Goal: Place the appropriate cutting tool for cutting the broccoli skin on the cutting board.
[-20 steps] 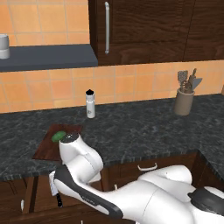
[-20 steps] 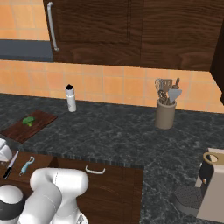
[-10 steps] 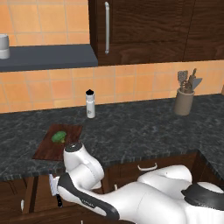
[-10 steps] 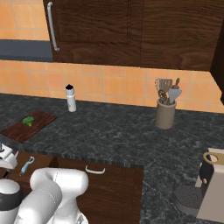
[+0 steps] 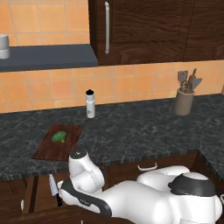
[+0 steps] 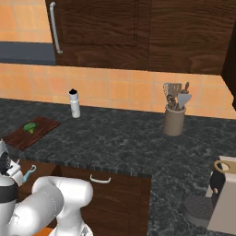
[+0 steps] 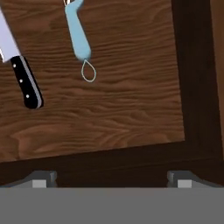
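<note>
The gripper [image 7: 110,177] is hanging with jaws apart; the peeler [image 7: 78,37] straight ahead might get grabbed instead of the knife [image 7: 22,72], off to the side.

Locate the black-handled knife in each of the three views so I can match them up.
Left base view: knife lower left, in the open drawer below the cutting board.
Right base view: I cannot pick it out.
Hand view: upper left, blade running off the edge, beside the light-blue peeler.
Shared landmark: the peeler.
</note>
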